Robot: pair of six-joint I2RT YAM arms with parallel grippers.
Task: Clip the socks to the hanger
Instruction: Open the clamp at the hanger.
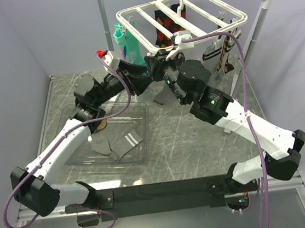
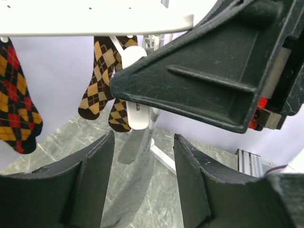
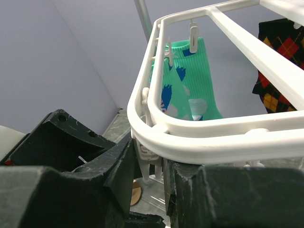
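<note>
The white hanger (image 1: 131,27) hangs from the rail, its rim (image 3: 199,137) crossing the right wrist view. Under that rim my right gripper (image 3: 153,164) is shut on a small white clip (image 3: 156,159). A grey sock (image 2: 127,183) hangs from a white clip (image 2: 134,114) and drops between the fingers of my left gripper (image 2: 142,164), which is open and apart from it. From above, both grippers (image 1: 140,77) (image 1: 159,63) meet below the hanger's near left edge, with the hanging sock (image 1: 161,97) under them. Two more grey socks (image 1: 125,142) lie in the clear bin.
Teal patterned socks (image 1: 122,40) and dark argyle socks (image 1: 167,21) hang from the hanger, brown argyle ones (image 1: 223,56) at its right. The metal rail stand (image 1: 262,13) rises behind. The clear plastic bin (image 1: 142,120) sits on the marble table at the left. My right arm (image 2: 213,71) crowds the left wrist view.
</note>
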